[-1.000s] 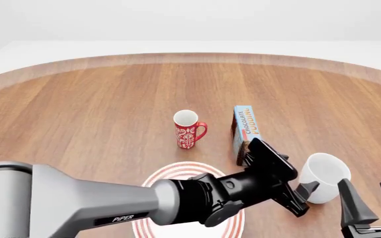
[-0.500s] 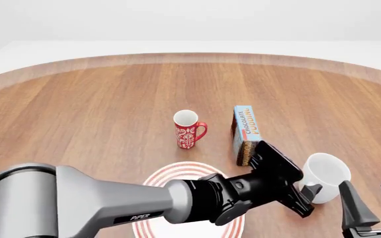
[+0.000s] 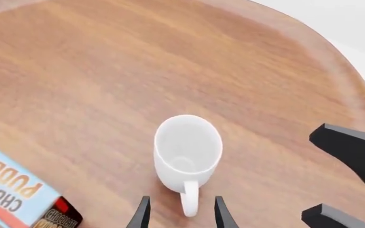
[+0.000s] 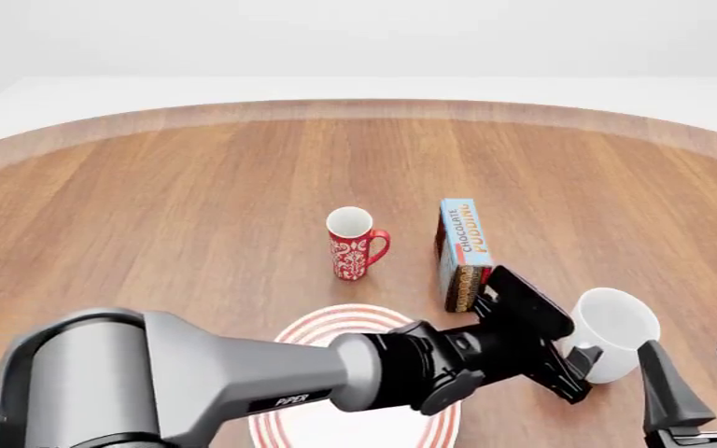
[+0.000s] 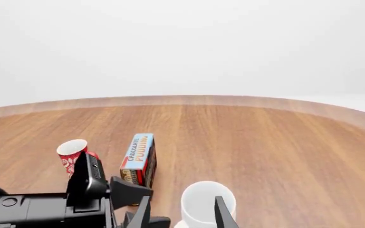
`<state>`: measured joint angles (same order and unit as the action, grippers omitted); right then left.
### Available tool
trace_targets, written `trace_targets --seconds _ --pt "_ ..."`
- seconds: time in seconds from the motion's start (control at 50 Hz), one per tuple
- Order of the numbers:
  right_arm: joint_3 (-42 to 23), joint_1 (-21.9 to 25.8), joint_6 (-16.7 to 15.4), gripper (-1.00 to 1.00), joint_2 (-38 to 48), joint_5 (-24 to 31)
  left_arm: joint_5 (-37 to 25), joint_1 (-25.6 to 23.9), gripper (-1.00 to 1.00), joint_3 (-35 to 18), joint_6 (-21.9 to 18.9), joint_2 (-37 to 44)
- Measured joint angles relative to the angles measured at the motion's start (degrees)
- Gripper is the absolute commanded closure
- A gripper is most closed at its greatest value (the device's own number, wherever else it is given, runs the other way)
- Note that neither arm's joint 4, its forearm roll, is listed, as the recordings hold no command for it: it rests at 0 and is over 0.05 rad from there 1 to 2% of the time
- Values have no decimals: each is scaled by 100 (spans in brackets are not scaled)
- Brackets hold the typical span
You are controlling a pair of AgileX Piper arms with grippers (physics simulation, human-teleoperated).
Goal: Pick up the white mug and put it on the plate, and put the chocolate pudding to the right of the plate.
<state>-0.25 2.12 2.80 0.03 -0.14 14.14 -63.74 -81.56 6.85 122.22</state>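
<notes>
1. White mug (image 4: 611, 322): upright on the wooden tabletop (image 4: 184, 215), at about 4 o'clock from the tabletop's centre in the front view. The opening is up and the inside is seen bare. In the left wrist view (image 3: 187, 152) the loop handle is turned toward that camera.

2. Left end effector (image 4: 573, 366): reached across the lower middle of the front view to the mug's handle side. In its own wrist view (image 3: 181, 216) the two fingers are seen parted, one on each side of the handle; contact with the handle cannot be told.

3. Right end effector (image 4: 708, 378): placed at the front view's lower right corner, at 4 o'clock from the mug and apart from it. The fingers are spread, with nothing between them; in its own view (image 5: 181, 213) the mug's rim is seen beyond the fingertips.

4. Plate (image 4: 315, 329): white with red rings, lying at 6 o'clock from the tabletop's centre, largely covered by the left arm.

5. Chocolate pudding box (image 4: 461, 250): standing on a long edge, lettered blue face up, at 12 o'clock to 1 o'clock from the plate and at 10 o'clock from the white mug.

6. Red mug (image 4: 354, 245): white-patterned, upright, at 9 o'clock from the pudding box, near but not touching.
</notes>
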Motion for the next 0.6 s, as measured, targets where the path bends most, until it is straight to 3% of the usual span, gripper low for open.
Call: trace_targets --seconds 0.6 --pt "0 0 1 -100 -2 3 -383 -48 -100 -420 -58 420"
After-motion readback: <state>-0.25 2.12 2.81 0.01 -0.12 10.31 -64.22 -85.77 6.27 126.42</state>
